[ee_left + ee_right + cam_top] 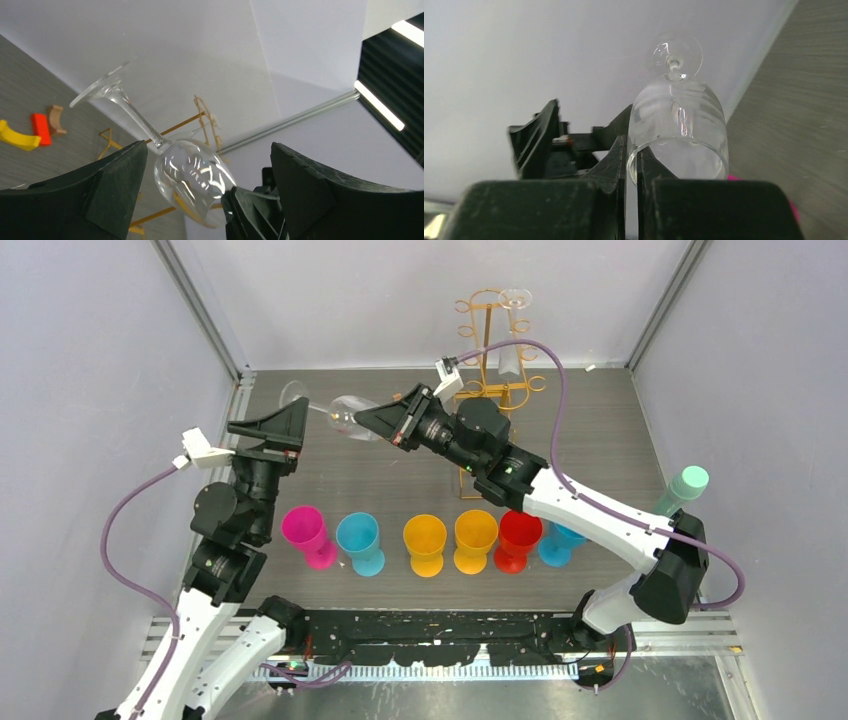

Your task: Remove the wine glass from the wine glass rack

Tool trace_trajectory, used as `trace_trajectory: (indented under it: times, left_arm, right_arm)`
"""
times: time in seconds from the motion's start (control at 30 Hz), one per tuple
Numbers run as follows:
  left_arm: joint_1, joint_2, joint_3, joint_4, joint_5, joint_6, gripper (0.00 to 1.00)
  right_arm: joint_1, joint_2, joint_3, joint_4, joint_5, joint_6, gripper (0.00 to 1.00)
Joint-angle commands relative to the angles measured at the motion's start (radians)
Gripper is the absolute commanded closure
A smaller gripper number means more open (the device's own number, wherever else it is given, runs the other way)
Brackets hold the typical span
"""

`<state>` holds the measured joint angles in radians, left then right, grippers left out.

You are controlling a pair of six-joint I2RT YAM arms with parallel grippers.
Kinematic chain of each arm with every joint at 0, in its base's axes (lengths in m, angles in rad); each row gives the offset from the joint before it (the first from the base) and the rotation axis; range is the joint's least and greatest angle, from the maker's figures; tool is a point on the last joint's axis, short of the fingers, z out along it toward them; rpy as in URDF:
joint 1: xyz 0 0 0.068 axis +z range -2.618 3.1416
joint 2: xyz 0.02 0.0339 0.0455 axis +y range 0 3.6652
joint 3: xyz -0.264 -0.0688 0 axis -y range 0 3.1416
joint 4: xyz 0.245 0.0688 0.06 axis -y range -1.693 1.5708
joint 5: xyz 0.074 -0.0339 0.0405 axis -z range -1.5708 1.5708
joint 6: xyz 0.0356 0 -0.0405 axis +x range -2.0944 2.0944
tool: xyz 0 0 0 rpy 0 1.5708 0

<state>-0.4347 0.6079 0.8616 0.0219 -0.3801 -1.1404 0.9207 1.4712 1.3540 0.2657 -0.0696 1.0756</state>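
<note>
Above table (pixel 400 485) | wine glass (pixel 340 412) sideways, foot leftward | right pincer (pixel 364 420) pinching rim

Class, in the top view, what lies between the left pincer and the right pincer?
A clear wine glass, tilted in the air; the right pincer is shut on its rim and the left pincer stands open. The top view shows it.

Left end effector (pixel 297 430) wide open, right end effector (pixel 362 418) pinched closed, right tips facing left
</note>
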Motion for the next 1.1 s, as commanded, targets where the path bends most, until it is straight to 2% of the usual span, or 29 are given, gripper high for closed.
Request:
trace_trajectory:
  times: [0.0,0.17,0.3,0.4,0.57,0.77,1.07]
  left_arm:
    - [-0.004,-0.022,0.046,-0.135,0.089,0.132,0.01]
    - [-0.004,0.006,0.122,-0.307,0.233,0.361,0.00]
    - [-0.004,0.003,0.162,-0.466,0.225,0.480,0.00]
    - [-0.004,-0.016,0.168,-0.521,0.203,0.535,0.00]
    - [-0.004,-0.045,0.163,-0.575,0.157,0.571,0.00]
    - [-0.004,-0.053,0.151,-0.586,0.144,0.582,0.00]
    - [-0.004,-0.040,0.146,-0.604,0.145,0.586,0.00]
  right_arm:
    - [-0.003,-0.072,0.086,-0.115,0.203,-0.222,1.00]
    - [-0.005,-0.072,0.151,-0.346,0.280,-0.382,1.00]
    - [-0.006,-0.050,0.245,-0.587,0.262,-0.570,1.00]
    - [-0.006,-0.004,0.336,-0.831,0.200,-0.661,1.00]
    - [-0.006,0.080,0.478,-1.135,0.135,-0.794,1.00]
    - [-0.005,0.175,0.540,-1.281,0.137,-0.867,1.00]
    - [0.037,0.321,0.610,-1.403,0.202,-0.907,1.00]
